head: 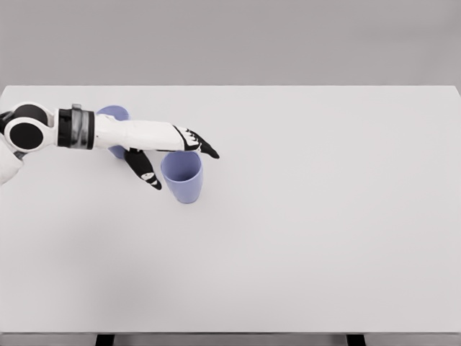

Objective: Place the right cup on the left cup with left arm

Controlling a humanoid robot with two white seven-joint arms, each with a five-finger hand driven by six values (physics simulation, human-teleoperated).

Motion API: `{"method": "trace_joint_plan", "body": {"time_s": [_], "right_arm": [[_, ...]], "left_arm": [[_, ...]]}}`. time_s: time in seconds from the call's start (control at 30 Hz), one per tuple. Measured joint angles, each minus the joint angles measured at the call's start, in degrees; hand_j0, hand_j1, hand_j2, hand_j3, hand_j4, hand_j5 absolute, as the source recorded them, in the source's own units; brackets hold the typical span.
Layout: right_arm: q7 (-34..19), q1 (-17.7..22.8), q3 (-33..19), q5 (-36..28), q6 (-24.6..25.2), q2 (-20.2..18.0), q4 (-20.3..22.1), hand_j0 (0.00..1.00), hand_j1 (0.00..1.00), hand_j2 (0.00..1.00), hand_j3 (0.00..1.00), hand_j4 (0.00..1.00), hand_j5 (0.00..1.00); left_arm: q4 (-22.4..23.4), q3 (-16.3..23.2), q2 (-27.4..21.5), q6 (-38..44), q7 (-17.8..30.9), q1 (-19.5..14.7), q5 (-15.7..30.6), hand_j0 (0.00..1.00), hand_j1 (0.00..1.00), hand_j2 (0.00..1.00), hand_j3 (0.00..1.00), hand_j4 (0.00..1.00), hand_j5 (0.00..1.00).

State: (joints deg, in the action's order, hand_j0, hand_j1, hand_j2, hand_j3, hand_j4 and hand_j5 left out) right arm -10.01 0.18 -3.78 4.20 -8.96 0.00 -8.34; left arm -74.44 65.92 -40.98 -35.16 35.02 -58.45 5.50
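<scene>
The left hand point(169, 148) was held just beside the right cup point(182, 176), fingers point(205, 150) spread and nothing grasped. The reach appeared underway; closing around that cup seemed required before lifting toward the left cup point(114, 113) behind it.

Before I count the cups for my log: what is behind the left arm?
A second purple cup sits behind the left arm; only its rim and a sliver below show, the rest is covered. The other cup stands in plain view.
</scene>
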Motion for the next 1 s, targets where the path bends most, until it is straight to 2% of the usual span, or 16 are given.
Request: {"method": "trace_joint_plan", "body": {"time_s": [0.2, 0.23, 0.27, 0.3, 0.33, 0.37, 0.57, 0.67, 1.0], "right_arm": [[0.0, 0.0, 0.0, 0.0, 0.0, 0.0, 0.0, 1.0, 1.0, 1.0, 1.0, 1.0, 1.0], [0.0, 0.0, 0.0, 0.0, 0.0, 0.0, 0.0, 1.0, 1.0, 1.0, 1.0, 1.0, 1.0], [0.0, 0.0, 0.0, 0.0, 0.0, 0.0, 0.0, 1.0, 1.0, 1.0, 1.0, 1.0, 1.0], [0.0, 0.0, 0.0, 0.0, 0.0, 0.0, 0.0, 1.0, 1.0, 1.0, 1.0, 1.0, 1.0], [0.0, 0.0, 0.0, 0.0, 0.0, 0.0, 0.0, 1.0, 1.0, 1.0, 1.0, 1.0, 1.0], [0.0, 0.0, 0.0, 0.0, 0.0, 0.0, 0.0, 1.0, 1.0, 1.0, 1.0, 1.0, 1.0], [0.0, 0.0, 0.0, 0.0, 0.0, 0.0, 0.0, 1.0, 1.0, 1.0, 1.0, 1.0, 1.0], [0.0, 0.0, 0.0, 0.0, 0.0, 0.0, 0.0, 1.0, 1.0, 1.0, 1.0, 1.0, 1.0], [0.0, 0.0, 0.0, 0.0, 0.0, 0.0, 0.0, 1.0, 1.0, 1.0, 1.0, 1.0, 1.0]], "left_arm": [[1.47, -0.13, 1.53, 0.01, 0.0, 0.53, -1.38, 1.0, 1.0, 1.0, 1.0, 1.0, 1.0], [1.71, -0.13, 1.71, 0.01, 0.0, 0.53, -1.56, 0.97, 0.97, 0.97, 0.97, 0.97, 0.97], [1.9, -0.12, 1.83, 0.0, 0.0, 0.96, -1.71, 0.88, 0.88, 0.88, 0.88, 0.88, 0.88], [2.03, -0.13, 1.92, 0.01, 0.0, 0.97, -1.78, 0.7, 0.7, 0.7, 0.7, 0.7, 0.7], [2.13, -0.15, 1.96, 0.01, 0.0, 0.97, -1.79, 0.64, 0.64, 0.64, 0.64, 0.64, 0.64], [2.2, -0.15, 1.98, 0.01, 0.0, 0.97, -1.83, 0.63, 0.63, 0.63, 0.63, 0.63, 0.63], [1.74, -0.37, 1.58, 0.12, 0.08, 0.97, -1.08, 0.61, 0.61, 0.61, 0.61, 0.61, 0.61], [-0.79, -0.91, -0.12, 0.04, 0.03, 0.7, 0.03, 0.6, 0.6, 0.6, 0.6, 0.6, 0.6], [-11.63, -1.31, -12.39, -0.01, 0.01, -6.77, 8.55, 0.6, 0.6, 0.6, 0.6, 0.6, 0.6]]}}
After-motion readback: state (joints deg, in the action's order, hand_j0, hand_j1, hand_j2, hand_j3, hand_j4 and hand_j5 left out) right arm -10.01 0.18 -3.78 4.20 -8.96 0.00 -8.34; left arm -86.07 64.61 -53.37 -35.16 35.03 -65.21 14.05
